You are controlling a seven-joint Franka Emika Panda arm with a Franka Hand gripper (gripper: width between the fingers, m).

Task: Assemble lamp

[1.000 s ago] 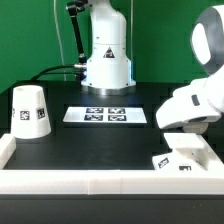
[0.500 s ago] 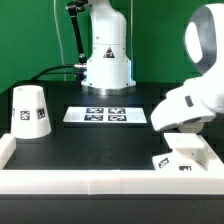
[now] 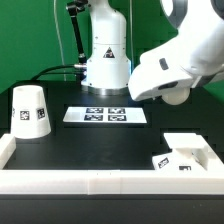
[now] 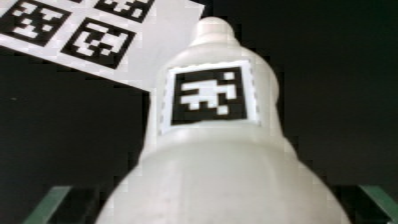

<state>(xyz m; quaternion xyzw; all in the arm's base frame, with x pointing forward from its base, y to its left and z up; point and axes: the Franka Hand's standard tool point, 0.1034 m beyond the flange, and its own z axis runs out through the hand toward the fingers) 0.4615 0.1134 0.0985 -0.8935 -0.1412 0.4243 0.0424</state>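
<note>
Bulb transfer is, in our judgement, the step in hand. We find the bulb filling the wrist view, its tagged neck pointing away from the camera, with the marker board far below it. In the exterior view the arm is raised over the surface at about two o'clock, with a rounded white form hanging beneath the pincer, clear of everything. The fingers themselves are hidden there, but their tips show at the bottom corners of the wrist view. Since the bulb hangs aloft with the arm, we judge the pincer to be clamped on it.

The base lies at about four o'clock, near the white rim, and is well apart from the carried part. The shade stands mouth down at nine o'clock, untouched. Nothing is joined yet, so we rate the assembly as early.

The next move calls for carrying the bulb over the base, centring the neck above its socket, then lowering it straight and seating it. We cannot make out the socket from here, so alignment needs checking on approach. A tilted entry could jam the neck or push the base along the surface.
</note>
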